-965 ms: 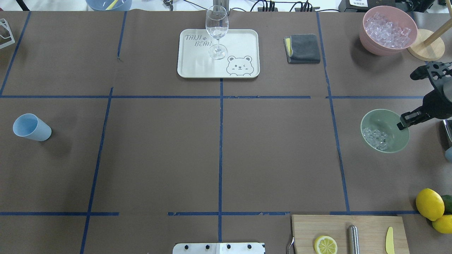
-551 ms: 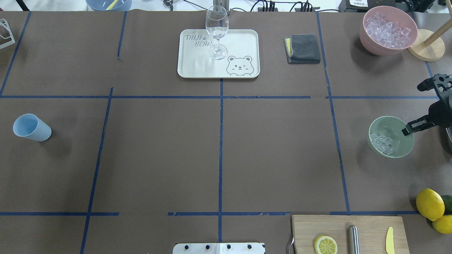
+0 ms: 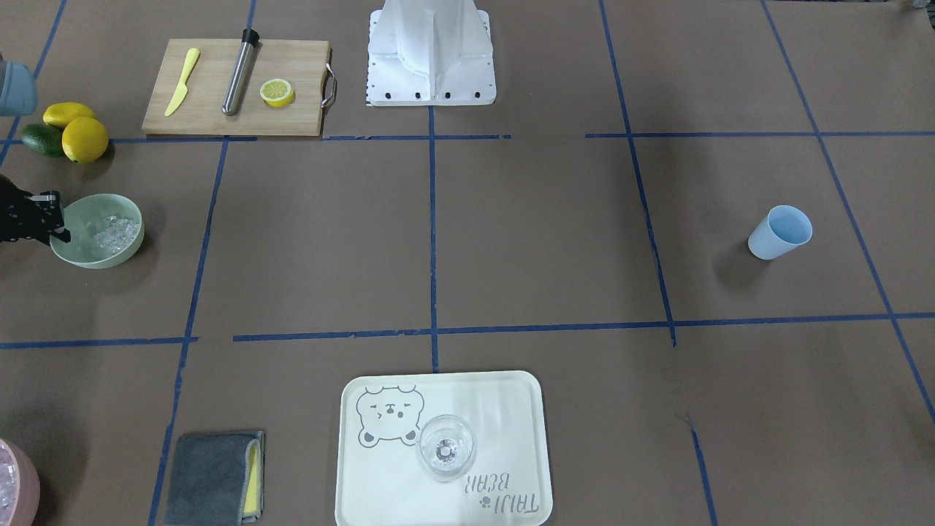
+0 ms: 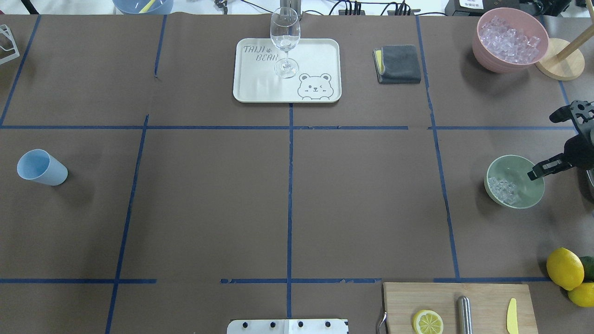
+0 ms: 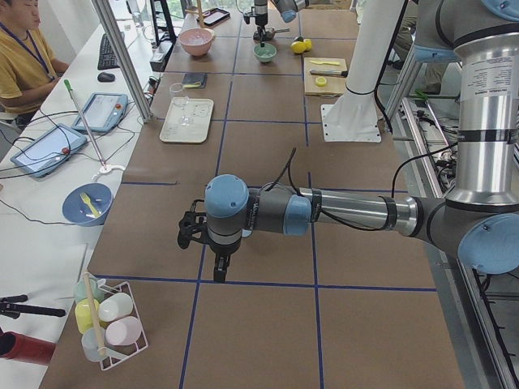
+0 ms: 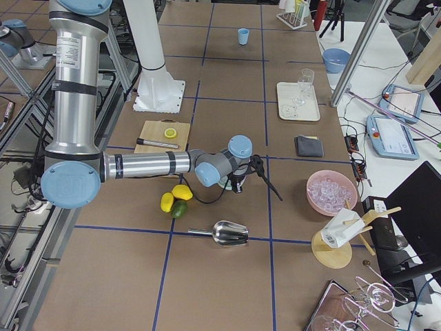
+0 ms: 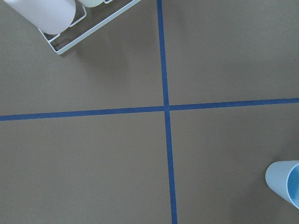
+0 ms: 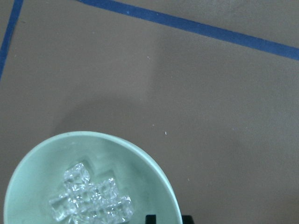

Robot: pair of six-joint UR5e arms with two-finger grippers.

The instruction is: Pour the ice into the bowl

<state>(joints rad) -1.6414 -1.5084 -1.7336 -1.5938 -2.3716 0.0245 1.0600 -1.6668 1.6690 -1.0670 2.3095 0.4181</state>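
Observation:
The pale mint-green bowl [image 4: 522, 197] stands upright on the brown table at the right, with a small heap of clear ice [image 4: 503, 190] inside on its left side. My right gripper [image 4: 534, 175] is starting to open at the bowl's right rim. The front-facing view shows the same gripper at the bowl [image 3: 80, 256], with ice [image 3: 117, 232] in it. The right wrist view shows the bowl [image 8: 42, 158] and ice [image 8: 91, 200] from above. My left gripper [image 5: 217, 267] hangs over bare table, far from the bowl; I cannot tell whether it is open.
A pink container [image 4: 485, 51] full of ice stands at the far right, beside a wooden stand [image 4: 559, 65]. Lemons [image 4: 564, 268], a cutting board [image 4: 487, 297], a metal scoop [image 6: 227, 233], a grey cloth [image 4: 399, 64], a tray [image 4: 320, 55] with a wine glass, and a light blue cup [image 4: 41, 168] lie around.
My right gripper has moved right and toward the robot with the bowl in it. The bowl has come down from a lifted, tilted pose to sit level on the table.

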